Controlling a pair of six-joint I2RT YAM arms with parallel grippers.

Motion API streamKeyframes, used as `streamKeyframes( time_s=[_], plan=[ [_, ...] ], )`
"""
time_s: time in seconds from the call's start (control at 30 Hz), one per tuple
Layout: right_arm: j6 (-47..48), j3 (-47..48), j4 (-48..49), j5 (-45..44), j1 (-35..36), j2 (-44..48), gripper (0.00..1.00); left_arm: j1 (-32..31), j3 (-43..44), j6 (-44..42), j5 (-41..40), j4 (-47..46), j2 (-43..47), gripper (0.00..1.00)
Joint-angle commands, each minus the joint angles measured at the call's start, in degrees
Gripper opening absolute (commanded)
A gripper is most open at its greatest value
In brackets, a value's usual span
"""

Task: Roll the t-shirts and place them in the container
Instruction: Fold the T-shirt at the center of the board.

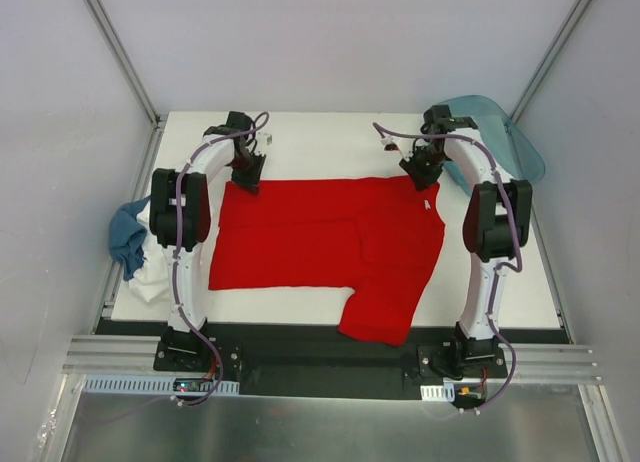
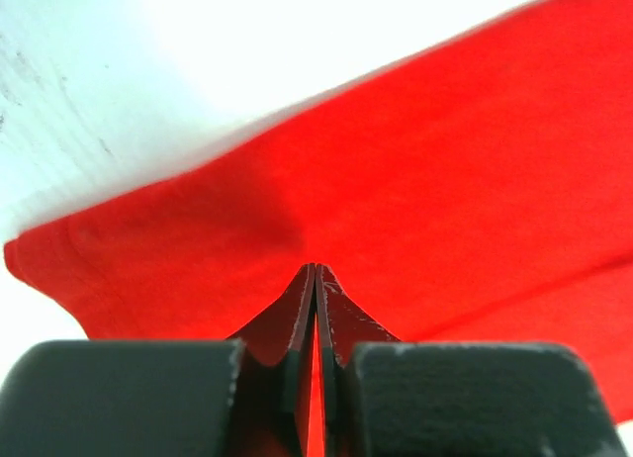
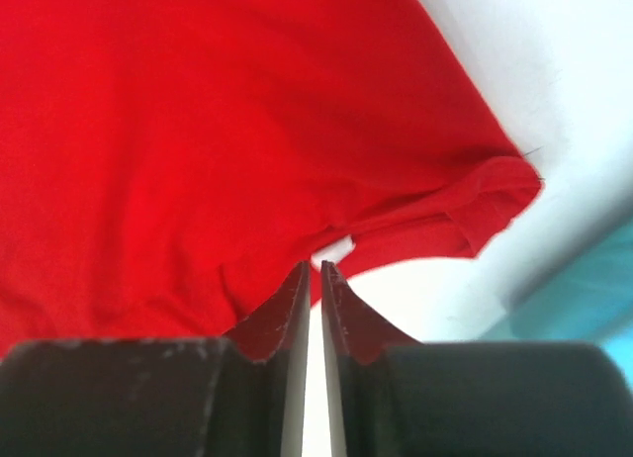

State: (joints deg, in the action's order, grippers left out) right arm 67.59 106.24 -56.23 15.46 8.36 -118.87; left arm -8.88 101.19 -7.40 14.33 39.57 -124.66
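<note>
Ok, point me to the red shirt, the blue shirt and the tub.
red shirt (image 1: 300, 242), top view, flat middle of its body.
blue shirt (image 1: 127, 236), top view, middle of the bunched cloth.
tub (image 1: 520, 147), top view, its translucent wall.

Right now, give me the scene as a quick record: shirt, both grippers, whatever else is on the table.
work item: red t-shirt, spread flat mid-table
left gripper: shut on the red t-shirt, at its far-left corner
right gripper: at the shirt's far-right edge, jaws nearly together with a thin slit; grip unclear
waiting: blue t-shirt and white t-shirt, heaped at the table's left edge
other: teal tub, far-right corner
roll: no roll visible yet
</note>
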Motion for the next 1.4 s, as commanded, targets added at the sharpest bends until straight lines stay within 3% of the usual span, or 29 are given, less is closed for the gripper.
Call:
streamKeyframes(
  time_s=[0.0, 0.27, 0.53, 0.7, 1.0, 1.13, 1.23, 1.37],
  plan=[
    [-8.0, 3.27, 4.8, -7.99, 0.17, -6.01, 0.08, 0.8, 3.14, -1.3, -4.13, 2.35, -2.42, 0.0],
    [-8.8, 11.44, 8.33, -13.79, 0.17, -14.1, 0.05, 1.85, 7.79, -2.8, -6.59, 2.53, -8.14, 0.0],
    [-2.3, 15.84, 12.71, -23.28, 1.31, -21.22, 0.04, 2.2, 10.78, -1.83, -7.82, 2.53, -10.77, 0.0],
    [-0.53, 18.74, 14.91, -24.51, 2.01, -24.21, 0.03, 2.82, 16.13, -2.62, -8.17, 2.7, -13.23, 0.0],
    [-0.26, 20.06, 20.36, -24.17, 2.98, -25.36, 0.03, 2.82, 25.62, -4.99, -9.58, 2.88, -18.16, 0.0],
    [-4.83, 20.24, 21.51, -22.07, 2.98, -19.24, 0.04, 2.82, 27.92, -4.56, -8.71, 2.88, -14.32, 0.02],
    [-8.52, 15.86, 21.6, -16.53, 3.06, -11.59, 0.14, 2.73, 27.58, -3.42, -7.13, 2.88, -6.86, 0.14],
    [-9.76, 5.41, 20.11, -7.58, 4.47, 7.88, 0.28, 2.73, 24.24, -2.62, -3.88, 3.23, 3.61, 0.55]
  ],
)
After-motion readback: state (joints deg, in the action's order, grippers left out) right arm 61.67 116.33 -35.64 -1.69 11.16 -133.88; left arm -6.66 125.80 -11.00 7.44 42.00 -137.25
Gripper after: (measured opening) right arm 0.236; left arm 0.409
